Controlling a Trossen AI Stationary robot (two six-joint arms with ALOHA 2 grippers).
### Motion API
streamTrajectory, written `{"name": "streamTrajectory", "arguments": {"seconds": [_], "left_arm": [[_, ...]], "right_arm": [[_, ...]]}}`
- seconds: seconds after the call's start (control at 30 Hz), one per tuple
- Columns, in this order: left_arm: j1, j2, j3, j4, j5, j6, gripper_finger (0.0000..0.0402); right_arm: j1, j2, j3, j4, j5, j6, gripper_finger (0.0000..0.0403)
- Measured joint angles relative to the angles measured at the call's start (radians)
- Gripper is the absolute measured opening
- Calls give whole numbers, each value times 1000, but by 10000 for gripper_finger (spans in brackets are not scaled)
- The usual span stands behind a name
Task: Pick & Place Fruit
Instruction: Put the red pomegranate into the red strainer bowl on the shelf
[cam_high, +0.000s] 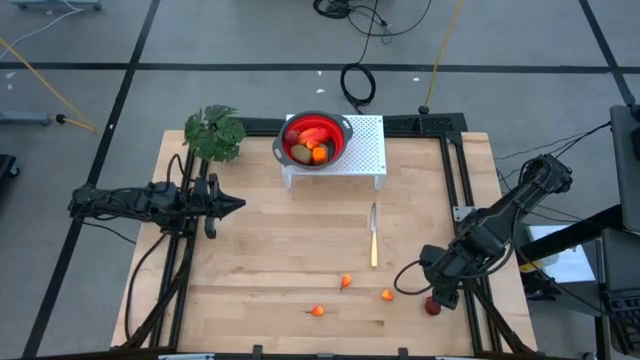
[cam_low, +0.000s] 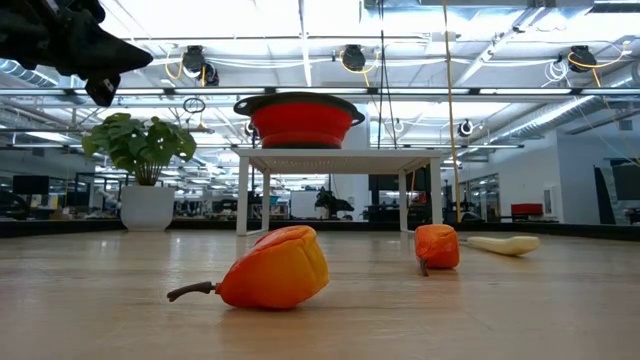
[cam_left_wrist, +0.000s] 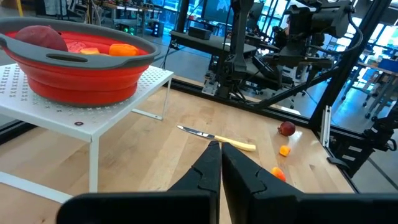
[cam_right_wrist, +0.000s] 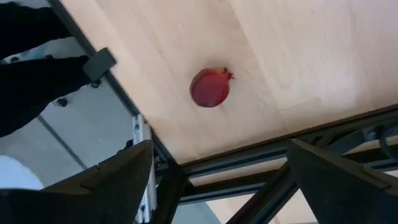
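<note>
Here the right gripper (cam_right_wrist: 214, 180) hovers, fingers wide and empty, over the dark-red fruit (cam_right_wrist: 210, 87) at the counter's (cam_high: 280, 250) near-right edge; small, round and probably light, it may roll, so grip across its middle; left gripper (cam_left_wrist: 220, 171) waits pinched shut.

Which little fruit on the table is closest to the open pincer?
The dark-red fruit, right under the right pincer at the table's edge. The three loose orange ones lie farther toward the middle.
</note>
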Motion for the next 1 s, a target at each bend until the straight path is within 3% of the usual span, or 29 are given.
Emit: {"name": "streamTrajectory", "arguments": {"seconds": [0.73, 1.0], "left_arm": [[0, 0, 0, 9, 0, -5, 9], [0, 0, 0, 9, 0, -4, 13]], "right_arm": [[0, 0, 0, 112, -20, -62, 365], [41, 5, 0, 112, 33, 55, 365]]}}
